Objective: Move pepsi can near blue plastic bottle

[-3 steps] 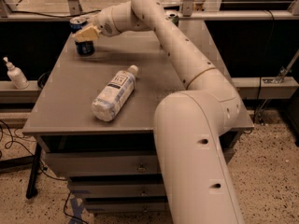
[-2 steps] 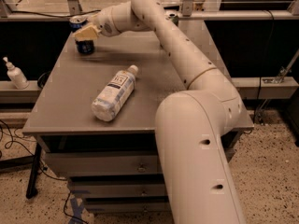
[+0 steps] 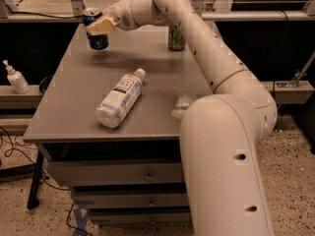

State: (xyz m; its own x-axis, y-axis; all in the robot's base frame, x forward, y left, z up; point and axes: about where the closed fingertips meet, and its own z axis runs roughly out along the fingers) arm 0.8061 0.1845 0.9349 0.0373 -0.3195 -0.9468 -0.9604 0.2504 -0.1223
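The pepsi can (image 3: pixel 95 33), dark blue with a silver top, is at the far left of the grey table (image 3: pixel 74 117). My gripper (image 3: pixel 101 25) is shut on its upper part and holds it upright a little above the table top, with a shadow under it. The blue plastic bottle (image 3: pixel 119 100), clear with a white cap and white label, lies on its side in the middle of the table, cap pointing to the far right. It is well in front of the can and apart from it.
A green can (image 3: pixel 176 38) stands at the table's far edge, behind my arm. A white pump bottle (image 3: pixel 15 77) stands on a ledge left of the table. My arm's large base link (image 3: pixel 226 161) covers the table's right front corner. Drawers sit under the table top.
The gripper has lifted the pepsi can off the table and moved it slightly right. The bottle has not moved.
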